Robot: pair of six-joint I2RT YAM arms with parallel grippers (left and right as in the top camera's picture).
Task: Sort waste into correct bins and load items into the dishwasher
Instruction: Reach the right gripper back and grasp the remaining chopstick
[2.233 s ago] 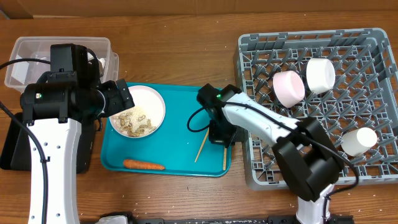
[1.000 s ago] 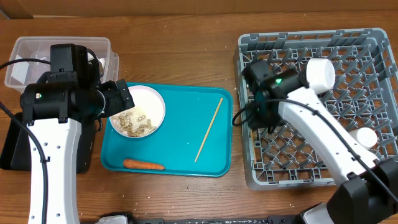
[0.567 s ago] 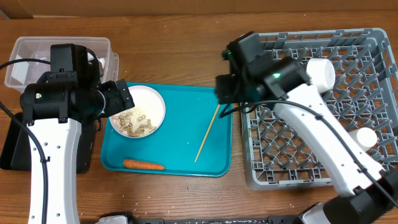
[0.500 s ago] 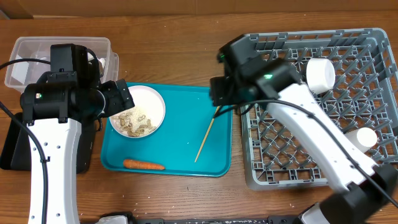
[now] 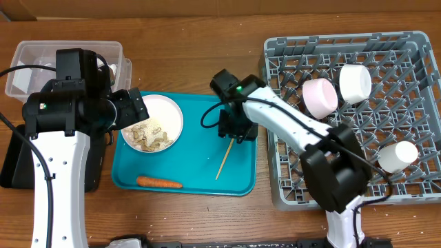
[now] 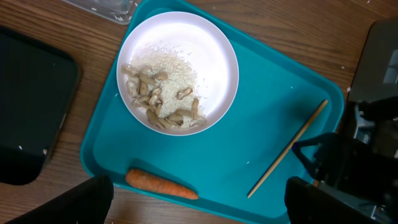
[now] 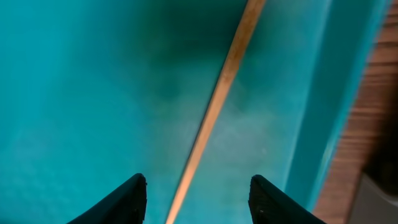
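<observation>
One thin wooden chopstick (image 5: 224, 160) (image 6: 287, 149) (image 7: 217, 106) lies slanted on the teal tray (image 5: 193, 155). My right gripper (image 5: 233, 128) (image 7: 198, 202) is low over its upper end, open, with one finger on each side and nothing gripped. A white plate (image 5: 165, 110) (image 6: 193, 43) holds beige food scraps with rice (image 5: 148, 134) (image 6: 165, 102). An orange carrot (image 5: 159, 182) (image 6: 161, 185) lies near the tray's front edge. My left gripper (image 5: 131, 110) (image 6: 199, 211) hangs wide open above the plate and carrot. The grey dishwasher rack (image 5: 289, 196) holds two bowls (image 5: 320, 96) (image 5: 355, 83) and a cup (image 5: 398, 156).
A clear tub (image 5: 27, 58) stands at the back left, partly hidden by my left arm. A black tray (image 5: 14, 162) (image 6: 31, 118) lies left of the teal tray. The right arm stretches from the table's front edge across the rack's left side.
My right arm swung from the rack back to the teal tray and came down over the chopstick, its jaws closing. The left arm has stayed still.
</observation>
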